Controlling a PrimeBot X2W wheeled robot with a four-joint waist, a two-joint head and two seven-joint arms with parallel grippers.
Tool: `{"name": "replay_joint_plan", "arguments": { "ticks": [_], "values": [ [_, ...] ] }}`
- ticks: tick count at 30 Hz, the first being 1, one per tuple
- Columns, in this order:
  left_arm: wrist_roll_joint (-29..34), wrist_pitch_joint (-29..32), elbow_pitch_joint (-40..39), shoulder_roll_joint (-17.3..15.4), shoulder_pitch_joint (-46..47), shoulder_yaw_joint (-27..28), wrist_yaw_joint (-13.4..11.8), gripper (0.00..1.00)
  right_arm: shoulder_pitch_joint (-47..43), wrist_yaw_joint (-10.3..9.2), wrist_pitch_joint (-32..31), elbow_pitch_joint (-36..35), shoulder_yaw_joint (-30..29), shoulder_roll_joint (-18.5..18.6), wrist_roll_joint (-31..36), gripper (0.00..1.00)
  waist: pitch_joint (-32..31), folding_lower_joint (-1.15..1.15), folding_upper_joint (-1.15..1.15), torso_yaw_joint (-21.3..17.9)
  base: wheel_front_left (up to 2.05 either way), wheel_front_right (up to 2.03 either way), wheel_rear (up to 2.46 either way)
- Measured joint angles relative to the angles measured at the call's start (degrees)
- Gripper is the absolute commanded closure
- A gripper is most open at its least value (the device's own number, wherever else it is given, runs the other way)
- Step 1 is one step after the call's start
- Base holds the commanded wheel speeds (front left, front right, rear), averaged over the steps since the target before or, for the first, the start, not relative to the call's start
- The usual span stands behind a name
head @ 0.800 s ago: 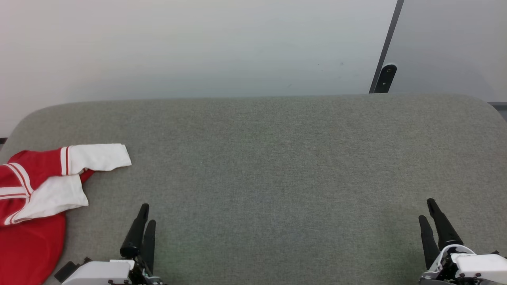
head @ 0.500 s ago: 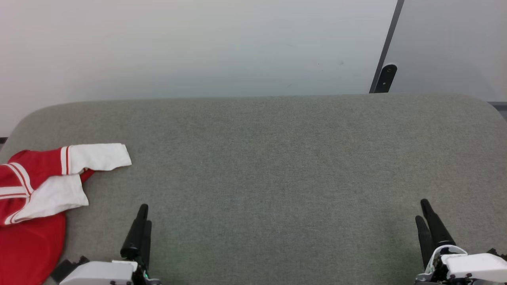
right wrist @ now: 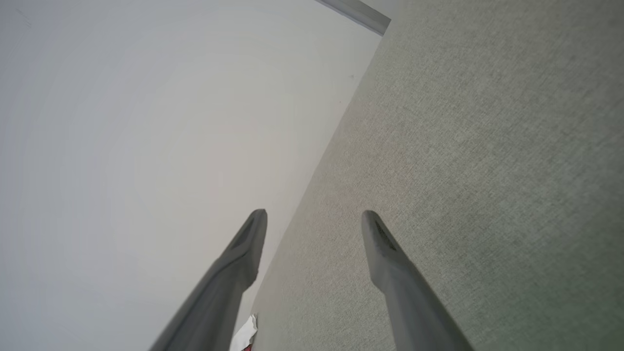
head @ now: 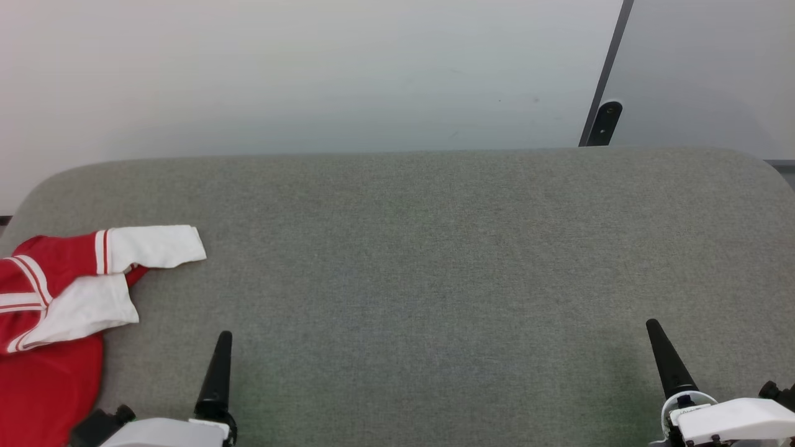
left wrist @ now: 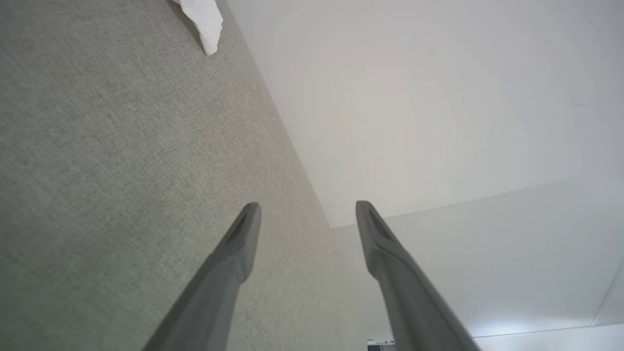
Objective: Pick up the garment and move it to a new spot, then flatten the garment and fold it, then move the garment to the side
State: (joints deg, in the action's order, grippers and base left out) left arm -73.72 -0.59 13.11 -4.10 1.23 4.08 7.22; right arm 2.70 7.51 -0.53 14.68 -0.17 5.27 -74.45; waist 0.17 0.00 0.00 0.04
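In the head view, my left gripper (head: 223, 340) rises from the lower left and my right gripper (head: 653, 328) from the lower right. Both are low over the wide grey fabric-covered table (head: 422, 261), with the fingers pointing toward its far edge. Each is turned edge-on, so I see one dark tapered spike per side and cannot judge the gap from here. The bottom edge cuts off the white wrist housings.

The red jersey-style garment (head: 62, 254), with white sleeve ends and red-and-white stripe trim, lies rumpled at the table's left edge. It is near my left gripper but not touching it. Two white sleeve ends are laid across the red cloth, one reaching out onto the bare table. The picture's left side cuts off the rest of the shirt. Beyond the table stands a plain white wall (head: 310, 74), with a dark slanted post (head: 612, 56) and a small black bracket (head: 605, 121) at the right.

In the left wrist view, my left gripper (left wrist: 308, 214) has its two grey fingers clearly apart, with nothing between them. They are angled up past the table's far edge toward the wall. One white sleeve end (left wrist: 202, 19) pokes in at the top, well apart from the fingertips.

In the right wrist view, my right gripper (right wrist: 314, 222) is likewise spread and empty, straddling the line where table meets wall. A scrap of the garment (right wrist: 243, 334) shows at the bottom, partly hidden behind one finger.
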Motion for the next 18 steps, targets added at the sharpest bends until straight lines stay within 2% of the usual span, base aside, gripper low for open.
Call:
{"name": "replay_joint_plan", "arguments": {
  "ticks": [8,18],
  "values": [
    [11.56,-1.71,-1.89,0.18,-0.88,0.27,0.0,0.0,-0.05,0.0,1.12,-0.33,0.71,1.37,12.1,0.0,0.07,0.0,0.0,-0.06,0.0,0.0,0.0],
    [25.29,-3.58,-3.45,0.2,-1.55,-0.47,-0.16,0.0,-0.88,0.0,1.38,-1.59,0.25,-0.21,25.29,0.0,0.39,0.0,0.0,-0.2,0.0,0.0,0.0]
  ]
}}
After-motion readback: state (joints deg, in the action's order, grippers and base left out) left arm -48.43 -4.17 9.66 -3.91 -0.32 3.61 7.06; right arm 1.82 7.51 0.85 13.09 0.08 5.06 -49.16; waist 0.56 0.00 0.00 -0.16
